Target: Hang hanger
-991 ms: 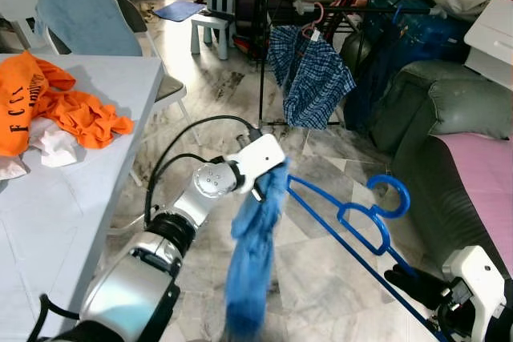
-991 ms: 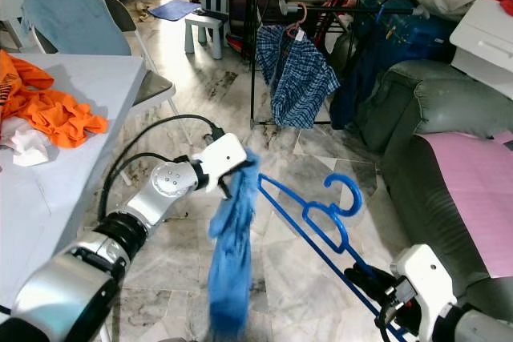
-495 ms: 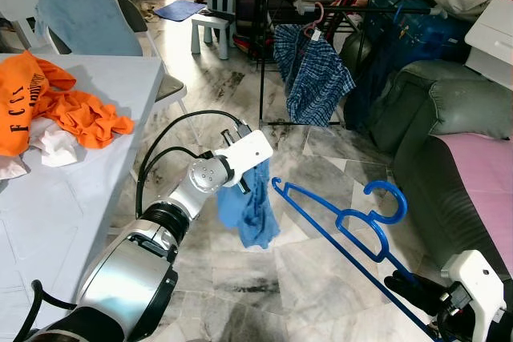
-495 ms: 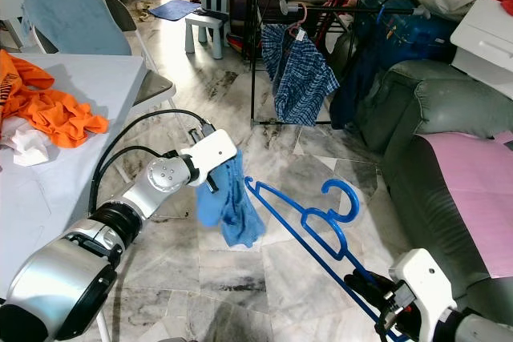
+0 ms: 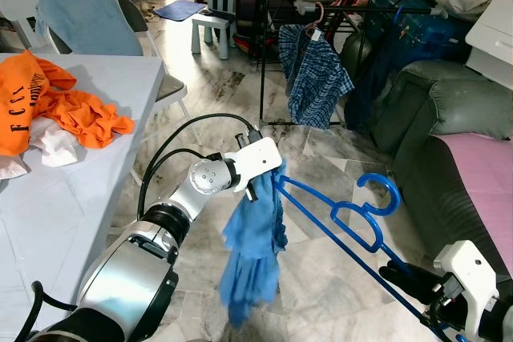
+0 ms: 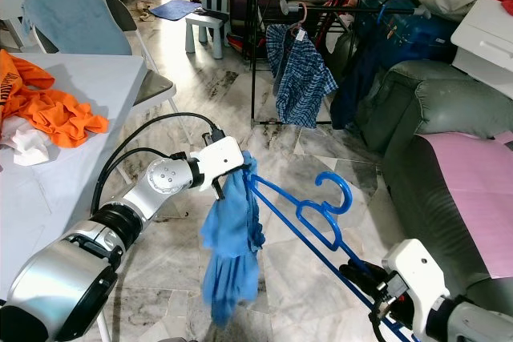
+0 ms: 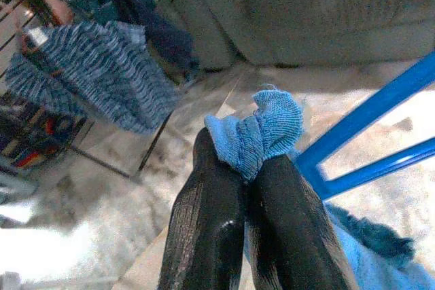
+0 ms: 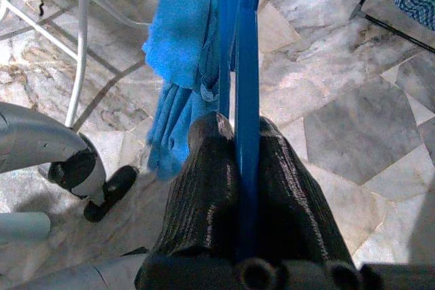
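A: Item one, blue hanger (image 5: 337, 218)?
B: Held low over the marble floor (image 5: 321, 158), hook uppermost. Right gripper (image 8: 238, 134): fingers pinched tight on its bar at the lower end.

A: Item two, blue cloth (image 5: 252, 258)?
B: Hanging limp at the hanger's far tip. Left gripper (image 7: 246, 168): fingers closed on a bunched fold of it.

A: Surroundings?
B: Black drying rack (image 5: 276, 46) beyond, with a checked garment (image 5: 314, 74) on a pink hanger (image 5: 313, 15). Grey table (image 5: 80, 174) to the left, bearing an orange shirt (image 5: 56, 106). Grey sofa (image 5: 449, 118) to the right.

Head stereo pair angled down at one shared floor scene — wrist cameras close along their fingers (image 7: 204, 236)
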